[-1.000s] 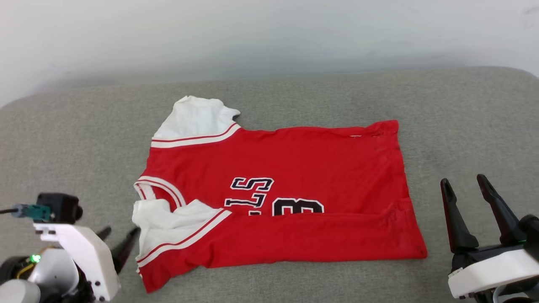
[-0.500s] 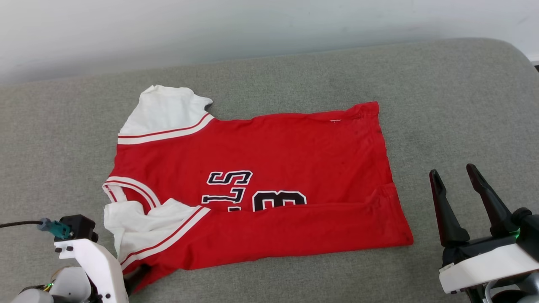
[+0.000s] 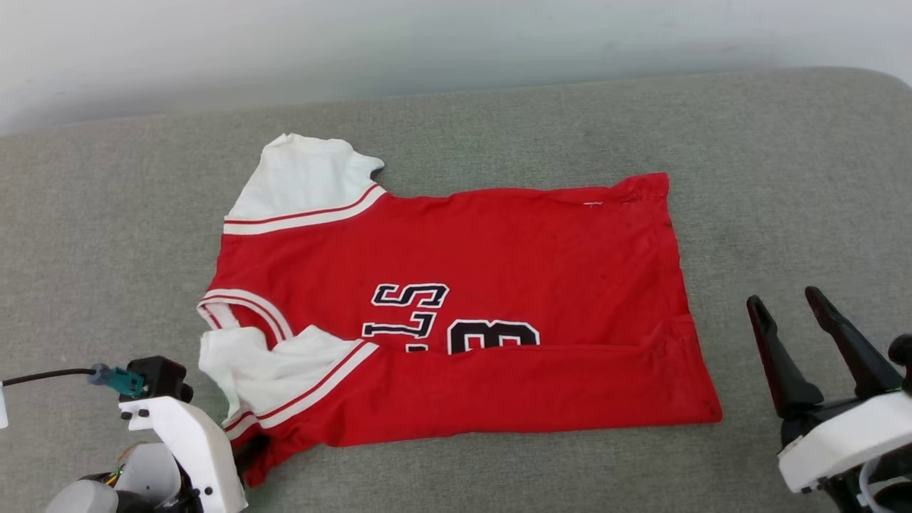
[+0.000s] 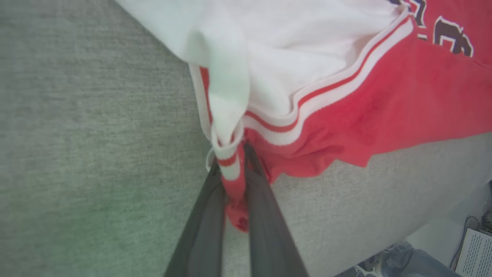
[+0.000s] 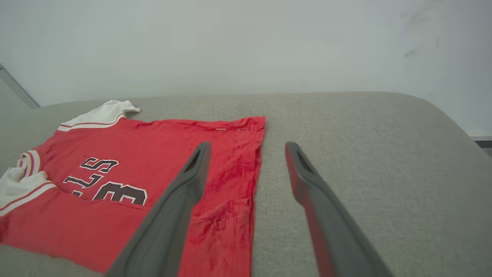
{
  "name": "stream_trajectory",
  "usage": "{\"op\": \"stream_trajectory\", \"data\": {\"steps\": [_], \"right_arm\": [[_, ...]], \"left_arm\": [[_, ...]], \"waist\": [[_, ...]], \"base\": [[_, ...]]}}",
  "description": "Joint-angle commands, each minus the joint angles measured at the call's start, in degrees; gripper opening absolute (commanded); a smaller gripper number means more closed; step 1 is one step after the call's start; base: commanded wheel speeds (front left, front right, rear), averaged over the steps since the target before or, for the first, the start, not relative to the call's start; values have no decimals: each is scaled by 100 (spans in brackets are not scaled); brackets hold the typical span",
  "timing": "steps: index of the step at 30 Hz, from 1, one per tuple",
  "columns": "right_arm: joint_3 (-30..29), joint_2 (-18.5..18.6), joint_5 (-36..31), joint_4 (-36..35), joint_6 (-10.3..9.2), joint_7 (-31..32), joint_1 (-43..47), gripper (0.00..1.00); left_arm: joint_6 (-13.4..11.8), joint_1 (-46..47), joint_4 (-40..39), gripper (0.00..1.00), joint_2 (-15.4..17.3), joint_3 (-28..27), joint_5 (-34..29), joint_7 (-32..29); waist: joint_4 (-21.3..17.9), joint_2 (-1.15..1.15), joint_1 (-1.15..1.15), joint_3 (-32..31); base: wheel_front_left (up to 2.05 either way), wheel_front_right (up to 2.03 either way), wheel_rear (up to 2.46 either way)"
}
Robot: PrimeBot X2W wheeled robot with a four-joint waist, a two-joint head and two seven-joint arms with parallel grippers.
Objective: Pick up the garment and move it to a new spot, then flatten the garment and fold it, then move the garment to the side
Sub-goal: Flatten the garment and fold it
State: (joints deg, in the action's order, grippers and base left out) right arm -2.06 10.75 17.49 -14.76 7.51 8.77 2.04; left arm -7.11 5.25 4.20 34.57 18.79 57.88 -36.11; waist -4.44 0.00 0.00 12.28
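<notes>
Left gripper (image 4: 233,161) — tight on crumpled garment (image 4: 384,96)

Left gripper (image 4: 233,161) and right gripper (image 3: 784,299): each has two long, dark grey fingers (image 5: 307,192) tapering to narrow tips, with a shallow recess near the end, rising from a black base (image 3: 801,413). White angular wrist shell (image 3: 189,445) with small dark screws (image 3: 207,490). Above it sits a black camera block (image 3: 160,376) carrying a teal connector (image 3: 114,379) and a thin black cable (image 3: 46,375).
</notes>
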Motion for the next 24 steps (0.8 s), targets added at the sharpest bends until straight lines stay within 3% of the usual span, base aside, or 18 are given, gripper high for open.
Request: {"op": "stream_trajectory", "data": {"steps": [1, 6, 11, 15, 18, 24], "right_arm": [[-12, 144, 168, 67, -4, 268, -123, 100], [-112, 506, 769, 338, -4, 1415, -315, 100], [-213, 842, 1084, 554, -4, 2943, -468, 100], [-296, 857, 1234, 649, -4, 3936, -551, 100], [-251, 759, 1268, 698, -4, 4328, -574, 100], [114, 442, 1372, 1127, 0, 4549, -508, 100]], "left_arm": [[-45, 64, 4, 0, -38, -2, -44, 96], [-176, 203, -509, 0, 23, -141, -270, 387], [-320, 323, -1058, 0, 97, -195, -504, 558], [-415, 382, -1414, 0, 100, -164, -655, 609], [-455, 416, -1596, 0, 86, -125, -744, 633], [-508, 305, -1671, 0, 4, -4, -744, 622]], "waist": [[79, 0, 0, 31], [266, 0, 0, 154], [463, 0, 0, 422], [594, 0, 0, 653], [674, 0, 0, 815], [728, 0, 0, 923]], "base": [[0, 0, 0], [0, 0, 0], [0, 0, 0], [0, 0, 0], [0, 0, 0], [0, 0, 0]]}}
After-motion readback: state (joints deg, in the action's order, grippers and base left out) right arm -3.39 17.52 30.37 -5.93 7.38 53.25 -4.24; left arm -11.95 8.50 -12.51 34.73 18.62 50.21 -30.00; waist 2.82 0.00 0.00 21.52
